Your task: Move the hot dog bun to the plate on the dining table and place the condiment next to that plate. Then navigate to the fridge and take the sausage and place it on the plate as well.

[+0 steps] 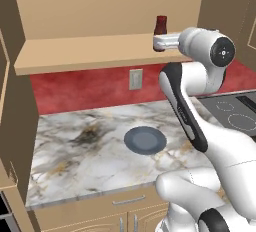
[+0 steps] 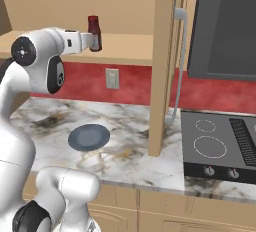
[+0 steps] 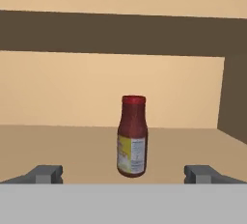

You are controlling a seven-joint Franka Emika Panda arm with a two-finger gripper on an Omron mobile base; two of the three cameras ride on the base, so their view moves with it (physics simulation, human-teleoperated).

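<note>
Standing upright on the wooden shelf [image 3: 58,146], the condiment [image 3: 131,136] faces the wide-open, empty gripper [image 3: 123,174], nothing between.

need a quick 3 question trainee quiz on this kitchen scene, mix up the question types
1. True or false: the small dark-red condiment bottle with a pale label stands upright on the light wooden shelf.
2. The two-finger gripper is: A) shut on the bottle B) open, with the bottle ahead between its fingertips C) shut on the plate.
3. Fill in: the small round dark blue-grey plate lies on the veined marble ____ below the shelf.

Key: 1 true; 2 B; 3 counter.
</note>
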